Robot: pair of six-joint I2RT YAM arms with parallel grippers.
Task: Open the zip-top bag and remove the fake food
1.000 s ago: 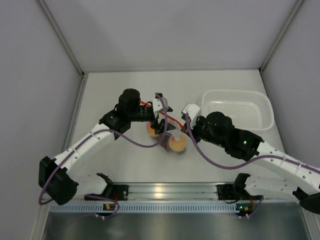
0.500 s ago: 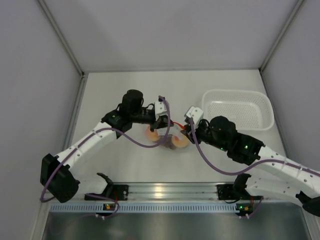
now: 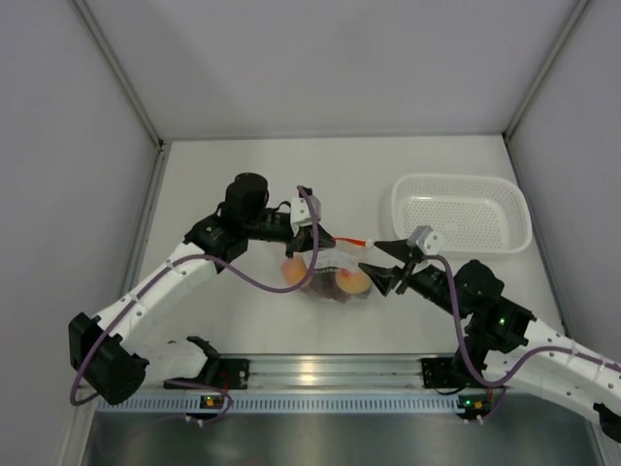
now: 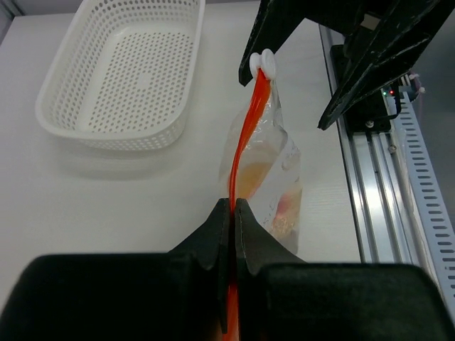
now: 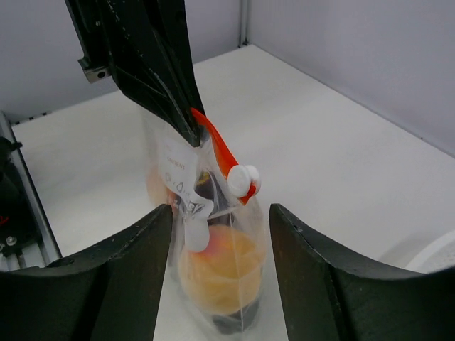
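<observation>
**A:** Where is the zip-top bag [image 4: 274, 177] sitting right now?

**B:** It is hanging by its red-orange zip strip [image 4: 245, 142] from the left claw [image 4: 231, 213], which is clenching that strip tight. The fake food [image 5: 217, 273] is lying heaped in the bag's bottom, close to the bench [image 4: 106, 192]. I can't tell whether the bottom is touching it.

**A:** And the right claw [image 5: 219, 213]?

**B:** Released. Its jaws are standing apart on either side of the bag's end, by the white slider [image 5: 243, 180], and they are gripping nothing.

**A:** What is worrying you?

**B:** The left claw is pinching only a thin strip while the fruit's weight is dragging down, so I judge it could slip free. If the right claw is missing the slider when it closes, it is catching crinkly film and the zip isn't parting. A hard tug could also be spilling fruit across the bench, well away from the white basket [image 4: 117, 71].
</observation>
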